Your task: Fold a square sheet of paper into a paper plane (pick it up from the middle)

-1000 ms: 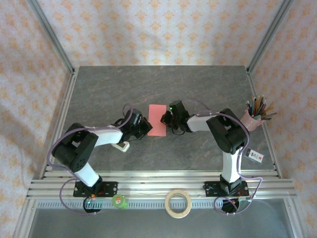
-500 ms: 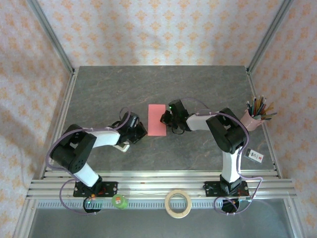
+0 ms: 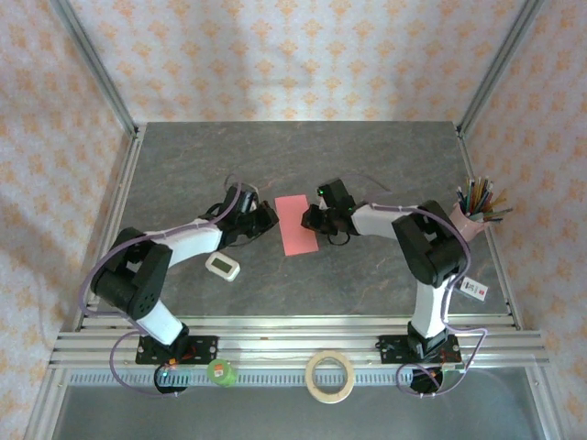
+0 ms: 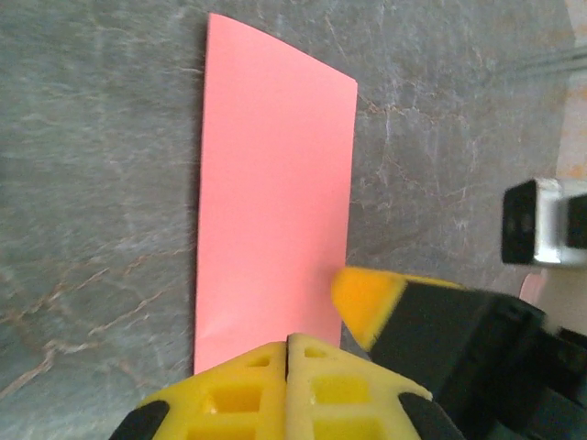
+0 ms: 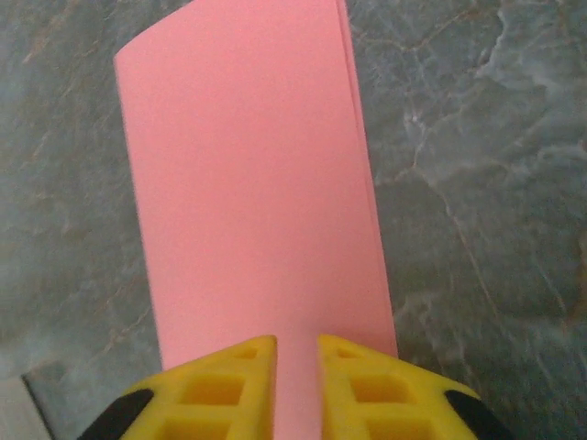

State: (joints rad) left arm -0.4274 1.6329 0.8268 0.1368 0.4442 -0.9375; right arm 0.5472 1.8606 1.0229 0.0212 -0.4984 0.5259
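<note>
Top external view: we see the folded pink paper point(image 3: 296, 224) flat mid-table. Our left gripper point(image 3: 267, 219) sits at its left edge, fingers pressed together; our right gripper point(image 3: 312, 218) is slightly open at its right edge.

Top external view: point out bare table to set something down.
Free: the far table behind the pink paper, and the near strip between both arm bases. Crowded: the middle, where left gripper and right gripper flank the paper, beside the white gadget.
</note>
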